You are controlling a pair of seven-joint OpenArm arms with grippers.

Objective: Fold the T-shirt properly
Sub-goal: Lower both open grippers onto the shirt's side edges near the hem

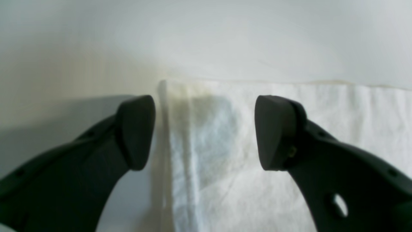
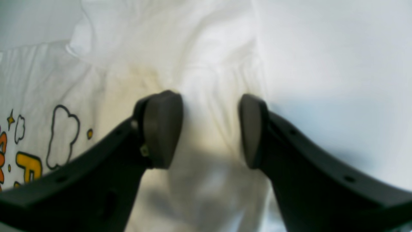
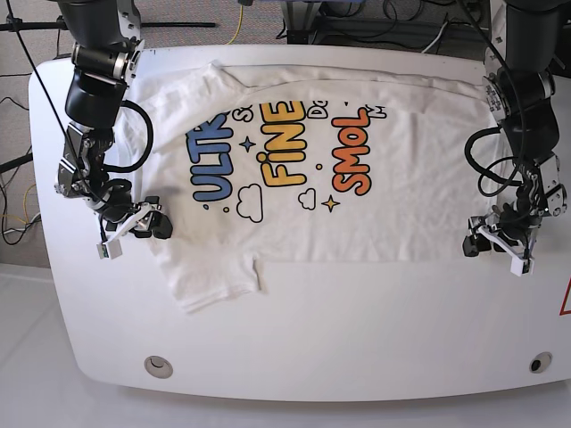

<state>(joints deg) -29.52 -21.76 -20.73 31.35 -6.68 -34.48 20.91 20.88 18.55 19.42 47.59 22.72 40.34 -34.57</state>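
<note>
Lying print-up on the white table [image 3: 294, 330], the T-shirt [image 3: 357, 214] is showing lettering only the base view is catching whole. The left gripper [image 1: 205, 132] is gaping, empty, over its hem corner; the right gripper [image 2: 210, 130] is gaping, empty, over sleeve folds.

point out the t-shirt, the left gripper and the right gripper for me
T-shirt [image 3: 294, 236]: base view, plain white cloth below the printed letters.
Left gripper [image 1: 205, 132]: left wrist view, midway between its open fingertips.
Right gripper [image 2: 210, 130]: right wrist view, midway between its open fingertips.
</note>
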